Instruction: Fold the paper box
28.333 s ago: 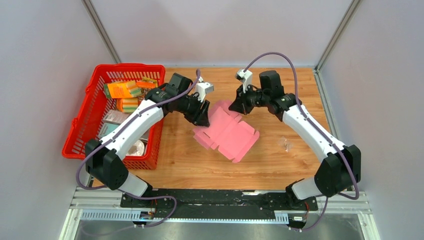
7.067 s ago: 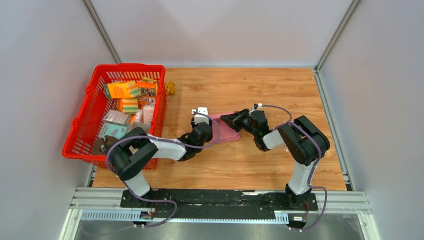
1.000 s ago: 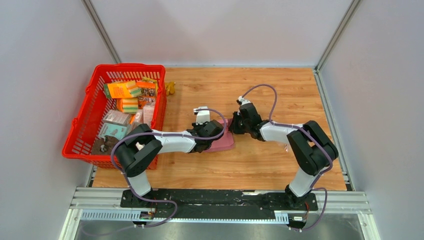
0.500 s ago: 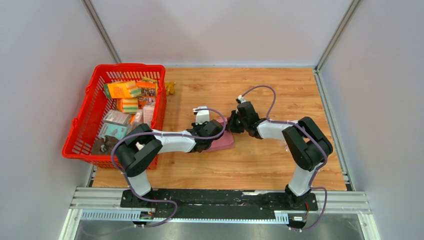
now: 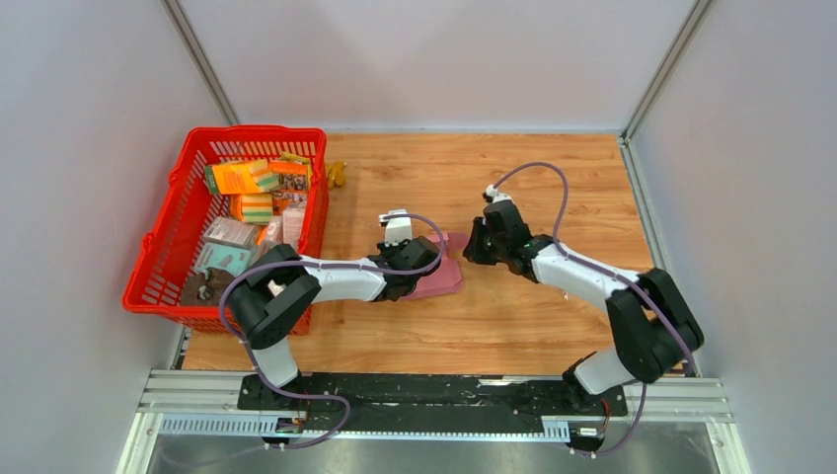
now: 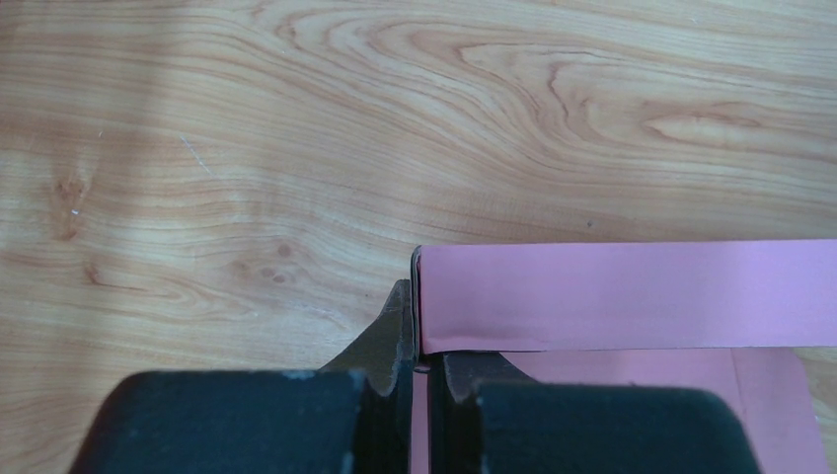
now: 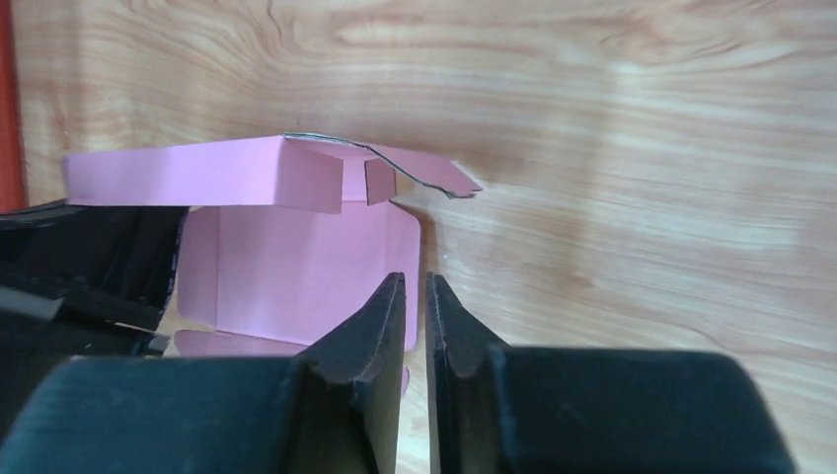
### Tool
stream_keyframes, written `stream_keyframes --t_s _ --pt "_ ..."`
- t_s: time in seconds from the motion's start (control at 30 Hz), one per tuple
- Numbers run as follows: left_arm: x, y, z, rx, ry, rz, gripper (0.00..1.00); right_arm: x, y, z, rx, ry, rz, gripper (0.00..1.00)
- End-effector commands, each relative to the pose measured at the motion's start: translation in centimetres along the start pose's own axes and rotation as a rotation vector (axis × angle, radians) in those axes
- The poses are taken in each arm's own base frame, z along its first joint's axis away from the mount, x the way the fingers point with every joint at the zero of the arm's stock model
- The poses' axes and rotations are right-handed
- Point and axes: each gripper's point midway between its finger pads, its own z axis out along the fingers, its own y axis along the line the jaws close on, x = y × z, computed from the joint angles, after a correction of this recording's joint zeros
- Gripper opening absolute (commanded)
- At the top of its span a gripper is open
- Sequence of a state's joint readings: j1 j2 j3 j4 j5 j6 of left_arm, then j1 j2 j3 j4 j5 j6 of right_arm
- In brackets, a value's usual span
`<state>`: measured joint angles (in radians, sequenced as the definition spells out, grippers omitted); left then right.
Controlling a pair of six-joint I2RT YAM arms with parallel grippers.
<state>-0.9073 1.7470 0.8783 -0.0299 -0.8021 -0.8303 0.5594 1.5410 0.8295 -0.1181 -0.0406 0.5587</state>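
**Operator:** Where's the box (image 5: pixel 441 274) now?

**Spotter:** Mid-counter (image 5: pixel 513 326), between your two arms, half raised. The floor is down and one long wall (image 7: pixel 197 176) is standing. The flap (image 7: pixel 432 178) at that wall's end is splayed outward, not tucked.

**Operator:** And my fingers?

**Spotter:** Your left fingers (image 6: pixel 390 346) are pinched tight on the end of a thin wall, and that's all that anchors the box. Your right fingers (image 7: pixel 370 326) are parted only a crack at the box's right edge. Nothing is clearly between them, and I can't tell whether they touch the card.

**Operator:** What could go wrong from here?

**Spotter:** Three things, I'd judge.
- If you push that flap in carelessly, the thin card may buckle or crease off its fold line. Its edge looks ragged.
- If you shove sideways, the box may pivot around your left pinch or slip out of it, because one corner grip resists little twist.
- If you release the left before the flap locks, the standing wall will likely spring flat.

**Operator:** So?

**Spotter:** Go slowly at the flap, and press toward your left grip, not across it.
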Motion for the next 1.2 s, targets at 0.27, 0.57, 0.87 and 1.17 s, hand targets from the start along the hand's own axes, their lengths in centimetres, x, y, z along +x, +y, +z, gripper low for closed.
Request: stream_keyframes --t_s 0.27,0.57,0.87,1.17 --pt "0.6 0.2 0.5 -0.013 0.007 -0.009 0.0 -6.7 -8.1 -1.5 0.354 -0.131 -0.094 0.15" --pt "0.6 0.0 0.6 -0.013 0.005 -0.009 0.0 -7.4 -2.5 3.3 0.102 -0.08 -0.229 0.05" --pt "0.8 -0.1 0.8 -0.015 0.013 -0.002 0.0 -3.9 2.2 2.0 -0.118 -0.047 -0.299 0.05" --pt "0.8 0.0 0.7 -0.015 0.013 -0.001 0.0 -3.1 2.7 1.0 -0.151 -0.05 -0.322 0.07"
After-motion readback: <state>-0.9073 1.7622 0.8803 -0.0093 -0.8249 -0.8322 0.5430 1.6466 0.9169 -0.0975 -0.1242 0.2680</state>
